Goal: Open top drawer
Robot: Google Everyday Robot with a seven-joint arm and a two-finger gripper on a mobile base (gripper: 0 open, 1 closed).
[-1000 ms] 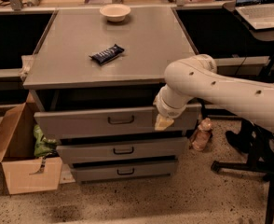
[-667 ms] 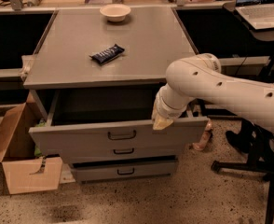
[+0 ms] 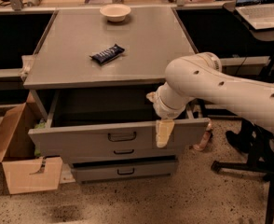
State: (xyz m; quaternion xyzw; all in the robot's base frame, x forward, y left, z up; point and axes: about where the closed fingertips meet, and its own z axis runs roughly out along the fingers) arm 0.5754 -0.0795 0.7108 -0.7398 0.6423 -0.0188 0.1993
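Wide grey metal top drawer [image 3: 90,136] in the lower middle of the frame, standing far out from under the grey tabletop [image 3: 141,45], deep grey inside open to view. Long axis of its front running left to right across the frame; direction of travel toward the lower edge of the frame. Small dark loop handle [image 3: 122,136] at the centre of the front, untouched, just left of the gripper [image 3: 163,138].

Gripper right of centre on that front, hanging over its top edge. One cream finger [image 3: 163,133] lying flat on the outer face, pointing down; the other sticking up and to the left above the drawer opening. Judged from this: fingers open across the top edge of the top drawer, not on the handle. No pulling needed for the coming move, only backing away from the front.

White perforated arm [image 3: 230,90] entering from the right edge, crossing leftward, bent down at the wrist above the right part of the drawer. Gripper off-centre, to the right.

Probably near the end of travel; task seemingly almost done.
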